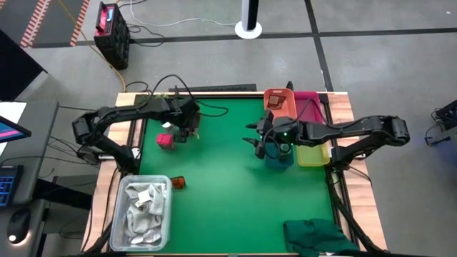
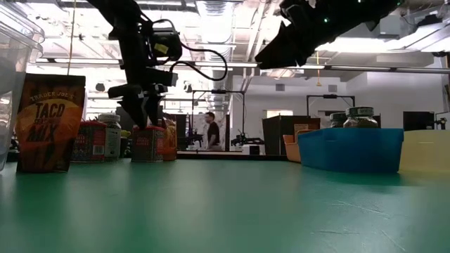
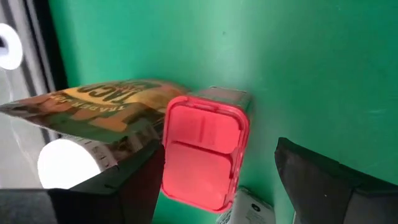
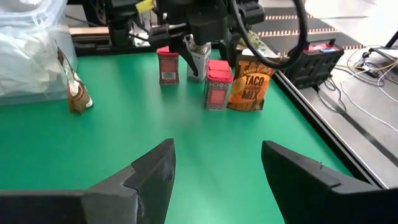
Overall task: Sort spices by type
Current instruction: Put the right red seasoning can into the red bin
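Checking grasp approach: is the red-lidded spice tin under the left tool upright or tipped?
Upright. The red-lidded spice tin stands on its base, lid up, on the green table beside the orange taco mix packet.

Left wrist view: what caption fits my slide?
Open left gripper hovering over a red-lidded spice jar beside a taco mix packet.

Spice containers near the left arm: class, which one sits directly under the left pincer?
The red-lidded spice jar. Its flip lid fills the gap between the open left pincer fingers, while the taco mix packet lies off to one side.
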